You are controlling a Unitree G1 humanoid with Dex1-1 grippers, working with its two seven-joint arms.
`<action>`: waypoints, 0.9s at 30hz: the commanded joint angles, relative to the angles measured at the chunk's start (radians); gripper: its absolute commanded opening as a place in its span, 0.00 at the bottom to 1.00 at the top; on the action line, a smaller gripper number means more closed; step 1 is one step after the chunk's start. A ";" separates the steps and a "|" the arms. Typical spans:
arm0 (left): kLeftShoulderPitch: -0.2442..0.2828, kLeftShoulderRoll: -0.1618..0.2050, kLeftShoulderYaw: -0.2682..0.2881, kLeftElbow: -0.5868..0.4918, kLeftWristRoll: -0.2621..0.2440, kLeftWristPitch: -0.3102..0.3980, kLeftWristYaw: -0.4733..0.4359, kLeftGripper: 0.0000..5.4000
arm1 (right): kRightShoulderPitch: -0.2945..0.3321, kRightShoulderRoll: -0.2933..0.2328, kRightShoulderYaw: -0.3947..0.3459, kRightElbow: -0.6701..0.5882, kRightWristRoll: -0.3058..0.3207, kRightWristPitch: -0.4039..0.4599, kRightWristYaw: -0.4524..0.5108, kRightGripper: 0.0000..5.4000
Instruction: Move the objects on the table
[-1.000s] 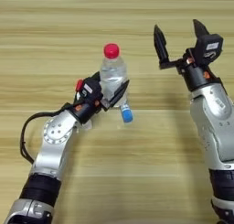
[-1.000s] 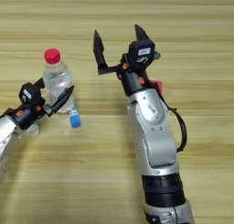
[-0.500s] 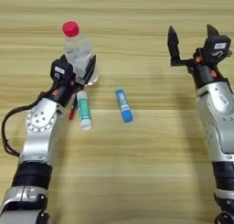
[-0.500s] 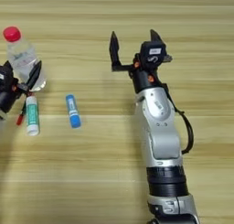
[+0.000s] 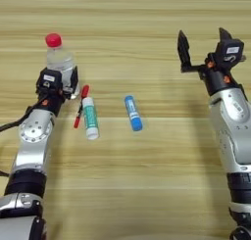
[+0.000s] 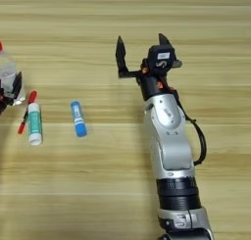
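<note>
left gripper [image 5: 61,82] apparently pinching the upright bottle [image 5: 59,60], glue sticks just to its right

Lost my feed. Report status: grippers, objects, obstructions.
Left gripper shut on bottle, upright at table's left. Right gripper open, empty, hovering right. Green glue stick, blue glue stick, red pen lying loose. Nothing in the way.

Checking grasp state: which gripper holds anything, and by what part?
Left gripper holds the clear bottle by its lower body. Right gripper is open, holding nothing.
</note>
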 commanded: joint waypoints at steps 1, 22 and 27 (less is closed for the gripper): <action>-0.047 0.026 0.004 0.015 0.027 -0.007 0.036 0.58 | -0.010 -0.003 0.006 0.004 -0.007 -0.002 0.006 1.00; -0.092 0.015 0.059 0.174 -0.009 -0.021 0.070 0.58 | -0.011 0.000 0.017 0.004 -0.013 0.005 0.012 1.00; -0.101 0.014 0.061 0.202 -0.024 -0.026 0.066 0.58 | -0.010 0.002 0.017 0.003 -0.014 0.005 0.014 1.00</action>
